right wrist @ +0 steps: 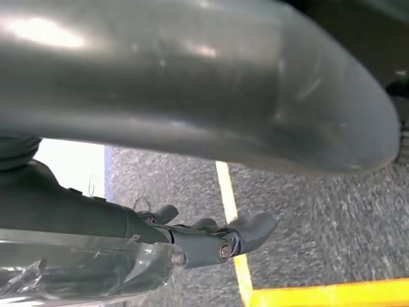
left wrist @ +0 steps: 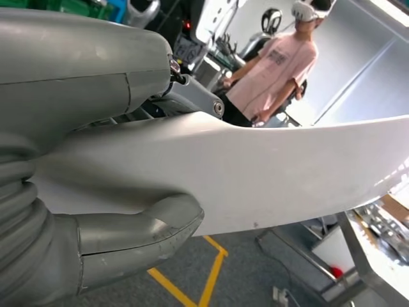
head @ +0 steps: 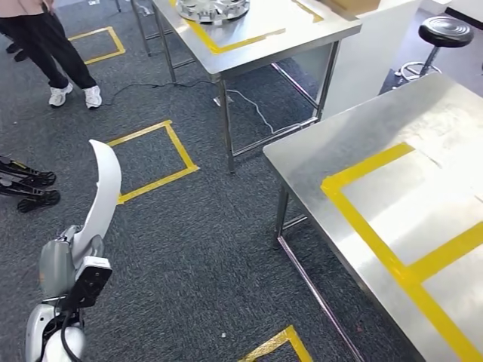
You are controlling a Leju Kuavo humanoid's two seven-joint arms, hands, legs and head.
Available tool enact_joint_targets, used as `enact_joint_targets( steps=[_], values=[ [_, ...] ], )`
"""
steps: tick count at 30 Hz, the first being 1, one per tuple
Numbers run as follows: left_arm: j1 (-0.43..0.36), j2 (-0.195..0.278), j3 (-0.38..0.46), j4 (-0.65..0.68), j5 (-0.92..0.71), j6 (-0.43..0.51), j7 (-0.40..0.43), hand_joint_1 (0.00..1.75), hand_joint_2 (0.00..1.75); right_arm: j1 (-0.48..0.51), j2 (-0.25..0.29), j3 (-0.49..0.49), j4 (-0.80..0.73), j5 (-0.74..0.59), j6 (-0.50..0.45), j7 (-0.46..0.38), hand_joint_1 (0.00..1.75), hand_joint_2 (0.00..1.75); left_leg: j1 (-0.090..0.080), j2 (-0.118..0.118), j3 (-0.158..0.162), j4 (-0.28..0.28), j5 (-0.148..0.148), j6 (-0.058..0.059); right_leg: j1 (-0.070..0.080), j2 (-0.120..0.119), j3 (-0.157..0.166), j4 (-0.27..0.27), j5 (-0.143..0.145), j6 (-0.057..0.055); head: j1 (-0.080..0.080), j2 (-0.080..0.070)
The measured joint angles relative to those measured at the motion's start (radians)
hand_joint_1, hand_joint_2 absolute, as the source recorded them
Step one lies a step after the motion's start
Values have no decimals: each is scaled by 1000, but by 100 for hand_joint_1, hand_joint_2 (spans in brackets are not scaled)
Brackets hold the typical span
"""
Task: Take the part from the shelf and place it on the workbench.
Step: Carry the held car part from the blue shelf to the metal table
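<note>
**Left hand carries the white part beside the workbench**

The left hand [left wrist: 96, 160] is wrapped around a long, curved white part [left wrist: 270, 173]: in the left wrist view the thick grey thumb lies along one face of the panel and the darker fingers [left wrist: 193, 96] press the opposite face, so the piece is clamped between them. In the head view the same hand [head: 68, 264] sits low at the left, and the part [head: 103, 197] rises from it nearly upright, its rounded tip curling over at the top, above the dark grey carpet [head: 188, 249].

The right hand [right wrist: 212, 236] holds nothing; its dark fingers lie loosely extended and slightly apart above carpet crossed by yellow tape lines [right wrist: 231, 211].

To the right of the carried part stands the steel workbench [head: 319, 151], its top marked with yellow tape [head: 370, 234]; the part is well apart from it and not touching it. A 2nd steel table [head: 273, 41] stands farther back with a round metal object [head: 212, 9] on it. Yellow tape squares [head: 154, 162] mark the floor. A person in dark trousers and white shoes [head: 56, 68] stands at the upper left, and a black stool [head: 444, 34] is at the upper right.
</note>
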Motion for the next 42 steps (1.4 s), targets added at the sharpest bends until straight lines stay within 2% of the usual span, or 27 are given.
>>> enact_joint_targets(
  steps=[2, 3, 4, 5, 7, 9, 11, 13, 15, 17, 18, 19, 20, 22, 24, 25, 27, 29, 31, 32, 33, 34, 35, 36, 38, 40, 42],
  values=[
    [0, 0, 5, 10, 12, -3, -8, 175, 175, -1, 0, -3, 0, 2, 1, 0, 0, 0, 0, -12, -68, 123, -42, -1, 0, 22, 0, 0, 0, -2, -3, 0],
    [0, 0, 6, 14, 15, -4, -13, 175, 175, -1, 0, -5, 0, 3, 1, 0, 0, 0, 0, -14, -88, 149, -39, -1, -1, 34, 0, 0, 0, -2, -3, 0],
    [0, -1, 7, 17, 16, -4, -17, 175, 175, 0, 0, -7, 0, 5, 0, 0, 0, 0, 0, -15, -88, 137, -15, 0, -1, 46, 1, 0, 0, -2, -4, 0],
    [0, -1, 7, 19, 16, -4, -21, 175, 175, 0, 0, -8, 0, 6, 0, -1, 0, 0, 1, -19, -70, 91, 21, 2, -3, 58, 2, 0, 0, -1, -4, 0],
    [0, -2, 9, 20, 16, -4, -28, 175, 175, 0, 0, -11, 0, 7, -1, -2, 0, 0, 6, -54, -14, -35, 86, 3, -4, 81, 2, 3, 0, 6, -4, 0],
    [0, -3, 9, 20, 15, -6, -33, 175, 175, -1, 0, -15, 0, 7, -1, -4, 0, 0, 9, -84, 16, -106, 102, 10, -4, 100, -6, 5, 1, 18, -5, 0],
    [-2, -7, 9, 21, 12, -15, -34, 175, 175, 3, 0, -18, 0, 9, 1, -4, 0, 0, 7, -77, 19, -116, 100, 25, -7, 113, -13, 1, 5, 32, -5, 0],
    [-6, -11, 9, 21, 8, -27, -33, 175, 175, 8, 0, -20, 0, 14, 2, -2, 0, 0, 6, -59, 22, -122, 103, 40, -6, 76, -26, 21, -11, 42, -1, 0],
    [-7, -13, 10, 21, 6, -35, -33, 175, 175, 7, 0, -20, 0, 18, 4, -1, 0, 0, 4, -37, 24, -125, 104, 50, -3, 17, -73, 118, -66, 47, 5, 0],
    [-7, -14, 11, 21, 5, -37, -32, 175, 175, 3, 0, -20, 0, 20, 5, 0, 0, 0, 0, -14, 25, -125, 102, 54, -4, -1, -134, 247, -121, 51, 7, 0],
    [-7, -15, 11, 21, 5, -37, -32, 175, 175, 3, 0, -20, 0, 21, 5, 1, 0, 0, -2, -2, 26, -125, 101, 55, -4, -3, -148, 279, -127, 51, 7, 0],
    [-8, -15, 11, 21, 4, -38, -32, 175, 175, 4, 0, -20, 0, 22, 5, 2, 0, 0, -2, 9, 28, -125, 99, 55, -3, -4, -142, 272, -114, 51, 6, 0],
    [-8, -16, 11, 21, 4, -38, -32, 175, 175, 4, 0, -20, 0, 24, 6, 3, 0, 0, -3, 19, 31, -125, 97, 54, -3, -8, -118, 230, -87, 49, 6, 0],
    [-11, -17, 11, 21, 1, -41, -32, 175, 175, 4, 0, -20, 0, 29, 7, 6, 0, 0, -5, 36, 39, -124, 92, 48, 2, -40, -39, 90, -30, 43, 7, 0],
    [-14, -19, 11, 21, -2, -44, -32, 175, 175, 0, 0, -20, 0, 32, 10, 10, 0, 0, -9, 50, 45, -123, 88, 39, 8, -64, 5, 9, -9, 33, 6, 0],
    [-17, -21, 10, 21, -3, -45, -32, 175, 175, -1, 0, -20, 0, 32, 10, 12, 0, 0, -10, 57, 46, -124, 87, 34, 12, -62, 6, 3, -12, 27, 5, 0],
    [-24, -25, 10, 22, -5, -44, -32, 175, 175, -1, 0, -20, 0, 30, 8, 14, 0, 0, -9, 66, 48, -126, 85, 23, 10, -42, 4, -1, -7, 15, 5, 0],
    [-29, -29, 9, 24, -7, -41, -33, 175, 175, -2, 0, -21, 0, 29, 6, 14, 0, 0, -5, 38, 34, -91, 57, 12, 5, -23, 5, -7, -1, 5, 3, 0],
    [-30, -30, 8, 27, -7, -39, -35, 175, 175, -3, 0, -23, 0, 29, 5, 14, 0, 0, -3, 0, -18, 19, -3, 5, 1, -4, 6, -9, 2, -1, -1, 0],
    [-29, -29, 8, 29, -7, -37, -37, 175, 175, -3, 0, -23, 0, 29, 5, 14, 0, 0, -2, -8, -52, 86, -29, 4, 0, 7, 5, -9, 2, -2, -2, 0],
    [-28, -29, 8, 32, -6, -36, -40, 175, 175, -3, 0, -24, 0, 29, 5, 14, 0, 0, -2, -11, -79, 132, -40, 3, 0, 19, 5, -9, 3, -2, -2, 0],
    [-28, -29, 8, 34, -7, -35, -43, 175, 175, -2, 0, -24, 0, 29, 5, 14, 0, 0, -2, -13, -92, 149, -34, 3, 0, 31, 5, -9, 3, -2, -3, 0],
    [-28, -30, 7, 35, -9, -33, -47, 175, 175, -1, 0, -26, 0, 29, 5, 14, 0, 0, -2, -15, -86, 128, -8, 4, 0, 43, 6, -9, 3, -2, -3, 0],
    [-28, -30, 6, 35, -11, -32, -50, 175, 175, -1, 0, -28, 0, 29, 6, 14, 0, 0, 0, -23, -63, 73, 31, 5, -1, 56, 7, -8, 3, 0, -3, 0],
    [-29, -30, 2, 35, -20, -25, -53, 175, 175, -2, 1, -33, 0, 30, 11, 16, 0, 0, 6, -67, -4, -56, 91, 7, -1, 79, 4, -5, 4, 7, -4, 0],
    [-31, -31, -5, 36, -28, -16, -54, 175, 175, -3, 0, -38, 0, 31, 14, 20, 0, 0, 9, -97, 22, -117, 103, 14, -1, 99, -4, -5, 6, 19, -5, 0],
    [-36, -33, -12, 37, -34, -10, -53, 175, 175, 0, 0, -41, 0, 33, 15, 23, 0, 0, 6, -82, 24, -123, 103, 29, -5, 111, -10, -9, 11, 32, -5, 0]
  ],
)
